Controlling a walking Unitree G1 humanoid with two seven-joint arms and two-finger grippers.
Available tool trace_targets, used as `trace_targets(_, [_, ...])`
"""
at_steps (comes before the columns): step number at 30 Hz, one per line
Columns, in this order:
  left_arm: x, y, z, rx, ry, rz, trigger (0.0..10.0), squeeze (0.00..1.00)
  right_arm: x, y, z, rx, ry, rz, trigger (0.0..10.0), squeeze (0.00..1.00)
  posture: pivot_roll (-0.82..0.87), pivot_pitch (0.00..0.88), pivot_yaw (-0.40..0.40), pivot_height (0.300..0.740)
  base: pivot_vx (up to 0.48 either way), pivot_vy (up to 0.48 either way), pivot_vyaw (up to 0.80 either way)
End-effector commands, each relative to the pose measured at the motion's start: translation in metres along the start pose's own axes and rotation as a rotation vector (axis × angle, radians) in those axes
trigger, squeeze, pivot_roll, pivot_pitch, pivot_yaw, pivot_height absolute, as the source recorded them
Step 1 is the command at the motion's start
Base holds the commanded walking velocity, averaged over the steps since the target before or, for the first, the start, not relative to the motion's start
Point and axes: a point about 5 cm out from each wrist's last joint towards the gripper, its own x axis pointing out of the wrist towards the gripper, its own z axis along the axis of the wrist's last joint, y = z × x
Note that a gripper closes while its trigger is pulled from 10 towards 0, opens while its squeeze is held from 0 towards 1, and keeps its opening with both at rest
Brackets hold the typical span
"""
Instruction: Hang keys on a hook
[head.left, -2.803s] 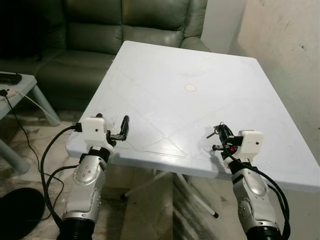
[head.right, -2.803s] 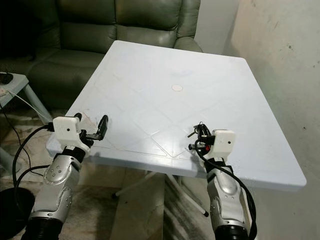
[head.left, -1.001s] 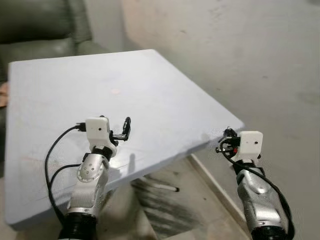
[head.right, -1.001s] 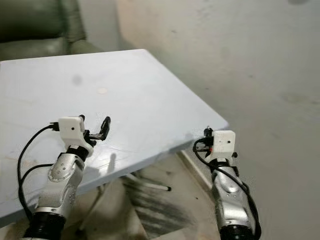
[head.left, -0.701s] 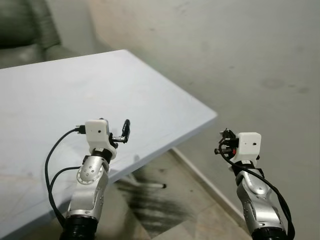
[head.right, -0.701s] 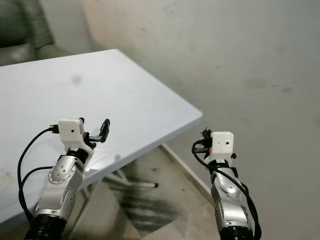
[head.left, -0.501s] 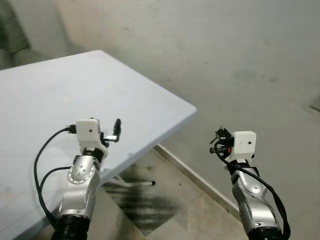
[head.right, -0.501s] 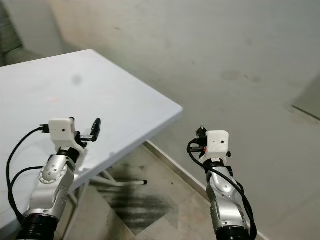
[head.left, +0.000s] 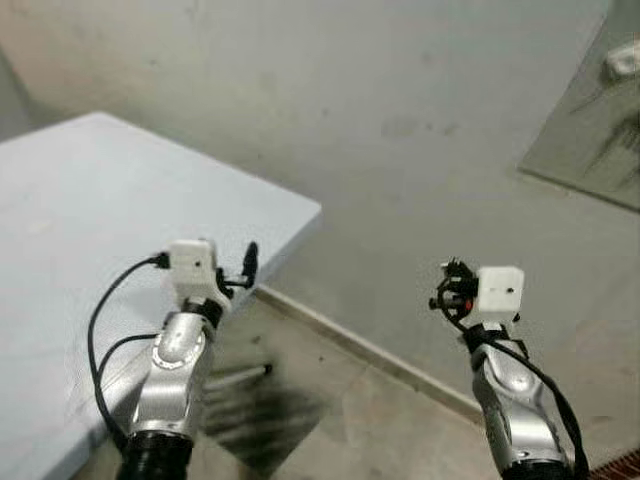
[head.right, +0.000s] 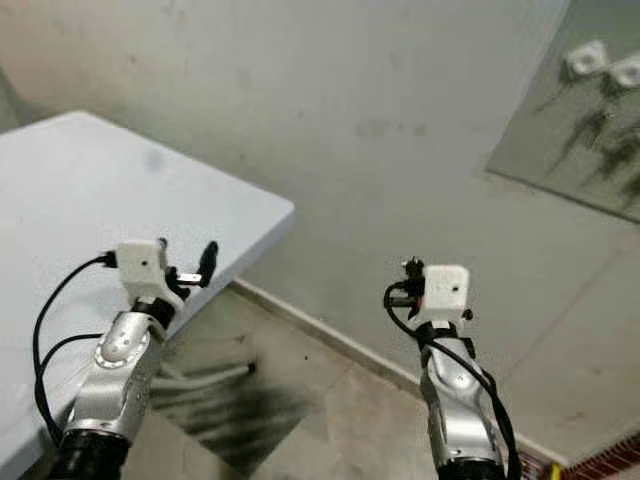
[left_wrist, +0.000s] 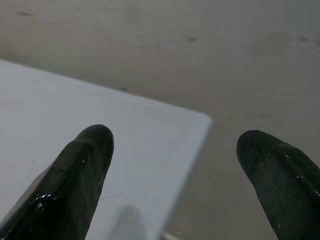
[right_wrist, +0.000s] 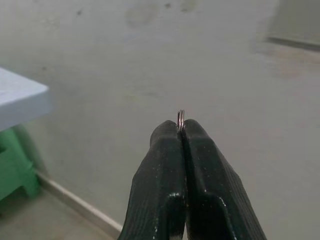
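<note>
Keys (head.left: 447, 281) are riding in your right gripper (right_wrist: 180, 131), fingers pinching the ring so it protrudes ready for a hook. Your left gripper (left_wrist: 172, 165) is gaping idle, table (head.left: 90, 200) at nine o'clock.

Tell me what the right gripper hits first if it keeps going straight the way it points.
Probably the bare grey wall: the right gripper, shut on the key ring, points at it with nothing visible between. The depth is unclear.

The desk (head.left: 120, 200) lies to the left, its corner just ahead of the left hand (head.left: 247, 268); the wall (head.left: 400, 150) stands behind, the floor (head.left: 360, 420) below, possibly fittings (head.right: 600, 62) upper right.
</note>
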Motion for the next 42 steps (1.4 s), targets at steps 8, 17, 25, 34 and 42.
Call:
trace_targets(8, [0.009, -0.002, 0.012, 0.002, -0.023, -0.033, 10.0, 0.00, -0.006, -0.004, 0.003, 0.009, -0.025, -0.047, 10.0, 0.00, -0.04, 0.021, 0.025, 0.740, 0.000, 0.000, -0.75])
trace_targets(17, [0.012, -0.009, 0.010, -0.006, -0.009, -0.047, 10.0, 0.00, -0.008, -0.007, 0.004, 0.005, -0.025, -0.066, 10.0, 0.00, -0.06, 0.022, 0.019, 0.740, 0.000, 0.000, -0.75])
trace_targets(25, [0.009, -0.014, 0.008, -0.006, -0.003, -0.059, 10.0, 0.00, -0.004, -0.005, 0.007, 0.008, -0.027, -0.058, 10.0, 0.00, -0.05, 0.022, 0.011, 0.740, 0.000, 0.000, -0.37])
trace_targets(34, [0.009, -0.015, 0.007, -0.020, 0.019, -0.044, 10.0, 0.00, -0.005, -0.004, 0.004, 0.026, -0.005, -0.065, 10.0, 0.00, -0.04, 0.023, 0.007, 0.740, 0.000, 0.000, 0.00])
trace_targets(42, [0.010, -0.017, 0.006, -0.034, 0.034, -0.053, 10.0, 0.00, -0.005, -0.006, 0.006, 0.019, -0.009, -0.063, 10.0, 0.00, -0.05, 0.015, 0.005, 0.740, 0.000, 0.000, 0.00])
